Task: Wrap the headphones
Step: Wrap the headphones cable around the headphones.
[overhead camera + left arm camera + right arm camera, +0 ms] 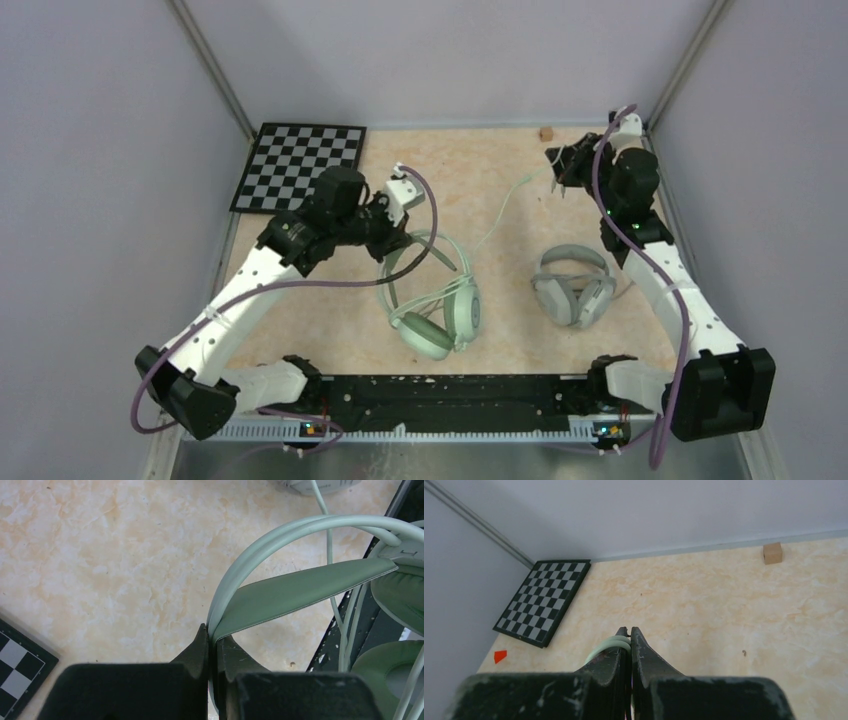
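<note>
Top view: left arm (250,290) reaches forward to table (480,180) centre, left gripper (398,238) at the headband of the mint-green headphones (440,305), which hang in the air over mid-table. White headphones (573,285) lie flat to the right. Right arm (670,280) is stretched to the far right corner, and the pale-green cable (510,200) runs from right gripper (560,168) back to the mint set.

Left wrist: jaws pressed together, pinching the mint headband (300,582).

Right wrist: jaws pressed together on a loop of pale-green cable. Checkerboard (544,600) far left, small wooden block (772,553) by the wall.
</note>
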Controlling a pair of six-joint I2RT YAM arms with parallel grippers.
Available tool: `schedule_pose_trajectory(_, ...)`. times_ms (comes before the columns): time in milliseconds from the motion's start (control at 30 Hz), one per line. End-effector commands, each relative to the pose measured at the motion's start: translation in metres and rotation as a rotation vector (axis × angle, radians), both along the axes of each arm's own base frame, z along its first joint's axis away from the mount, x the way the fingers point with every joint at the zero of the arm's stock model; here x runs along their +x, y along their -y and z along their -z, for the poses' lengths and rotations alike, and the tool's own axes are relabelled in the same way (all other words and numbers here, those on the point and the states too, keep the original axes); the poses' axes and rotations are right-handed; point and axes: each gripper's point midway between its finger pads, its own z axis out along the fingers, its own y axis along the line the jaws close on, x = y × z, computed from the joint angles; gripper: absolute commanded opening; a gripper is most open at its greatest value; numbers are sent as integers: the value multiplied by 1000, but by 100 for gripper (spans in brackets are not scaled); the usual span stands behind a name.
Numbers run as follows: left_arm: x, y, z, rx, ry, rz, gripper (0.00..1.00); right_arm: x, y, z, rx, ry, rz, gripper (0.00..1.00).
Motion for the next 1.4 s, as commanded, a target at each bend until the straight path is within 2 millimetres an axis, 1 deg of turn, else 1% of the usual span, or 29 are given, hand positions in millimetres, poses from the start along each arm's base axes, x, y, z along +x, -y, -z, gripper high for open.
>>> schedule_pose_trajectory(0,2,14,4,64,73,75,0,11,4,-10,-7,-10,22,0)
schedule_pose_trajectory(67,4,15,12,123,109,70,0,15,4,-16,-12,-16,22,0)
schedule_pose_trajectory(100,10,11,16,159,122,32,0,15,3,-24,-10,-6,17,0)
schedule_pose_trajectory(200,28,-5,22,242,134,-97,0,12,1,-39,-4,8,6,0)
schedule_pose_trajectory(267,37,-13,28,285,132,-164,0,7,-1,-48,5,16,-10,0)
schedule_pose_trajectory(300,41,-18,28,298,132,-209,0,3,-4,-47,8,-2,-26,0)
schedule_pose_trajectory(367,51,-33,29,330,149,-318,0,-8,-11,-52,14,-12,-79,0)
schedule_pose_trajectory(400,55,-41,28,354,164,-367,0,-14,-15,-53,17,-19,-105,0)
schedule_pose_trajectory(500,62,-52,24,376,190,-439,0,-27,-16,-52,15,-36,-121,0)
schedule_pose_trajectory(633,61,-47,20,333,196,-435,0,-26,-1,-54,4,-34,-36,0)
schedule_pose_trajectory(767,60,-48,23,322,188,-449,0,-26,0,-53,13,-48,-28,0)
schedule_pose_trajectory(867,52,-40,29,293,181,-377,0,-29,-10,-57,55,-30,-81,0)
schedule_pose_trajectory(933,53,-42,33,298,182,-390,0,-33,-22,-64,92,-26,-148,0)
schedule_pose_trajectory(1000,59,-52,39,346,174,-461,0,-40,-36,-70,128,-28,-236,0)
schedule_pose_trajectory(1100,68,-63,47,417,145,-556,0,-58,-56,-76,185,-57,-383,0)
schedule_pose_trajectory(1233,84,-77,52,514,142,-697,0,-80,-68,-78,241,-112,-479,0)
schedule_pose_trajectory(1367,101,-88,49,598,156,-844,0,-107,-75,-80,298,-132,-551,0)
